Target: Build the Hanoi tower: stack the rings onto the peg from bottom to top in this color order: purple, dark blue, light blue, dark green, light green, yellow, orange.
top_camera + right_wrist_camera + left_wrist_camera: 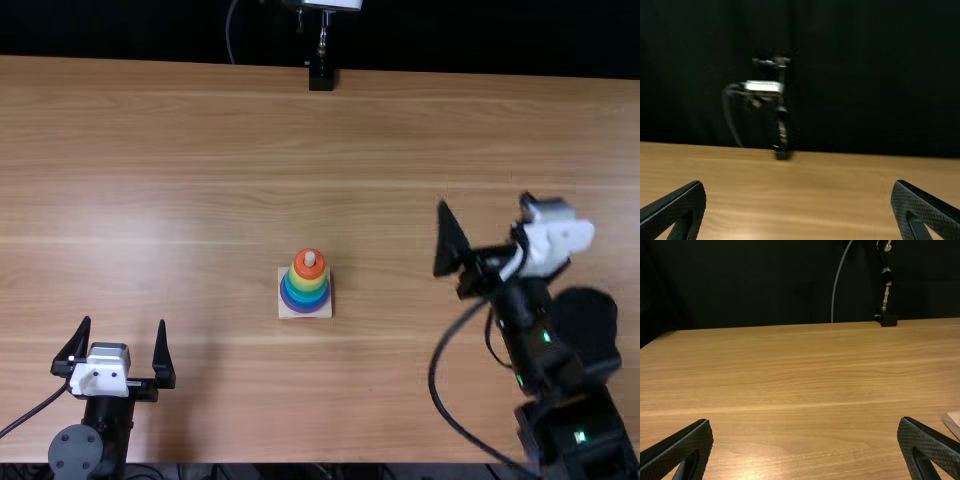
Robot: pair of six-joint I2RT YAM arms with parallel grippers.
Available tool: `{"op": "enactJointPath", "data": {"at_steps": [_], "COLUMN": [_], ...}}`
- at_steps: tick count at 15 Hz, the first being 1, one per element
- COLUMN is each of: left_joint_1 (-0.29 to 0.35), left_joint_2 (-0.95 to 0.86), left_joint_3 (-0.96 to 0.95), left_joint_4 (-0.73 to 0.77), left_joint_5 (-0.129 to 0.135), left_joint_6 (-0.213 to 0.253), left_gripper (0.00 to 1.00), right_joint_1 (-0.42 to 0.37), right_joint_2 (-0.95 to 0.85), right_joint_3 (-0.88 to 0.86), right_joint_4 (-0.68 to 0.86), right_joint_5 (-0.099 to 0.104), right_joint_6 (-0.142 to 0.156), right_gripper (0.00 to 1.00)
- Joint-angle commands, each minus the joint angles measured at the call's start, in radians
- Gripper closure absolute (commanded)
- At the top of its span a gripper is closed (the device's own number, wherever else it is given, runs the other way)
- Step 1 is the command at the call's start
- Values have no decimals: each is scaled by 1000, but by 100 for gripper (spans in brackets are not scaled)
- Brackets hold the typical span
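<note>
We see the wooden table; the right gripper, spread, is at the ring tower's two o'clock; the left gripper, also spread, at its nine; the tower runs purple lowest to orange uppermost around its peg.

On the peg, all but the tip is hidden by the stacked rings; the lower ones show as bands too thin to tell every shade apart. Their base is partly covered in the top view and cut off by the left wrist view's edge. In the top view, the left arm is cut off at seven o'clock, the right arm at five, and the stand at twelve. The right hand looks slightly blurred there; in the right wrist view, stand and cable are smeared.
</note>
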State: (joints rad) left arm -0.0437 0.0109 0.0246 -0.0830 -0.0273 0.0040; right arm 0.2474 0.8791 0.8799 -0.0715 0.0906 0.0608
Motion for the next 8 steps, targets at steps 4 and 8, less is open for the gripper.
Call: {"op": "enactJointPath", "data": {"at_steps": [4, 8], "left_joint_1": [11, 11], "left_joint_2": [-11, -11], "left_joint_3": [-25, -25], "left_joint_4": [-16, -16], "left_joint_5": [-10, -10], "left_joint_6": [13, 13], "left_gripper": [0, 0], "right_joint_1": [-183, -194], "right_joint_2": [-430, -784], "right_joint_3": [-513, -846], "right_joint_4": [273, 337], "right_joint_5": [7, 1], "right_joint_6": [-7, -9], "right_gripper": [0, 0]}}
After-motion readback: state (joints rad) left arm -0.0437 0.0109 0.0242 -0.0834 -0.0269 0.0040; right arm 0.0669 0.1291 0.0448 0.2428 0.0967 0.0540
